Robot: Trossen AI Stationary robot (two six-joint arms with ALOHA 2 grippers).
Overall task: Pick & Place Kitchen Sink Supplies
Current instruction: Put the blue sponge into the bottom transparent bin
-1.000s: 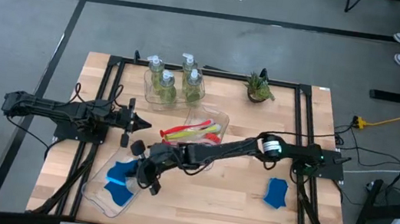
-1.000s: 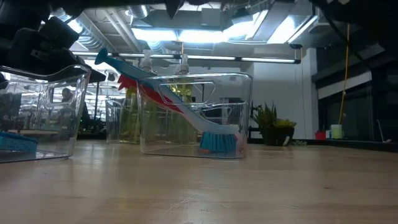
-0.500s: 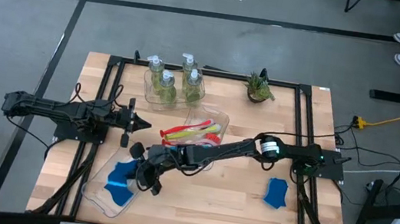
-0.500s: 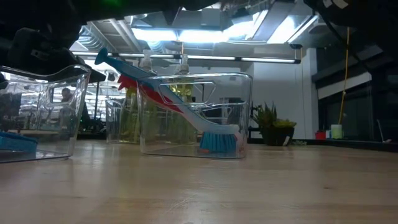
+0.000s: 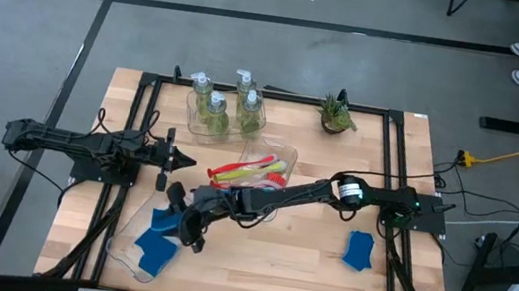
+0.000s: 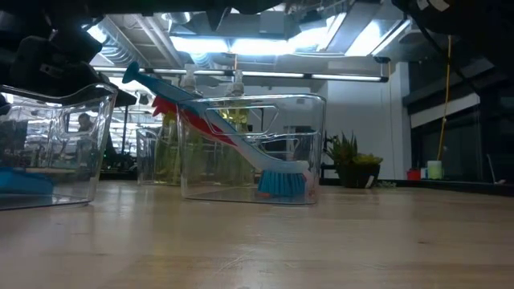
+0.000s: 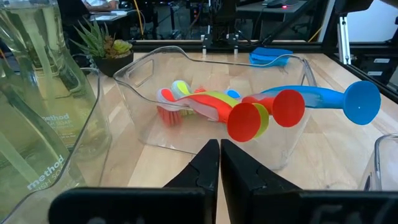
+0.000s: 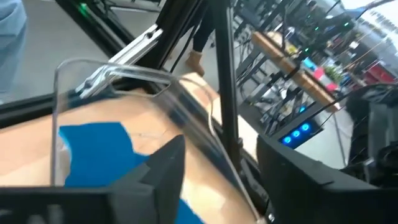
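Observation:
My right gripper [image 5: 192,236] hangs open over the right rim of the clear tray [image 5: 121,251] at the near left. Nothing is between its fingers [image 8: 163,167]. Two flat blue sponge pieces [image 5: 158,238] lie on that tray's floor, also seen in the right wrist view as blue sponge [image 8: 94,153] and in the low view as blue sponge [image 6: 22,180]. A third blue sponge [image 5: 358,250] lies on the table at the near right. My left gripper [image 5: 180,163] waits shut at the left, pointing at the tray of brushes [image 7: 211,109].
Four pump bottles [image 5: 224,104] stand in a clear tray at the far side. Red, yellow-green and blue brushes [image 5: 251,172] lie in the middle tray [image 6: 315,144]. A small potted plant [image 5: 336,114] stands at the far right. Bare wood lies between the trays and the right sponge.
My right gripper has opened and let go of a blue sponge piece. The piece has dropped into the near-left tray and now lies flat beside the other one.

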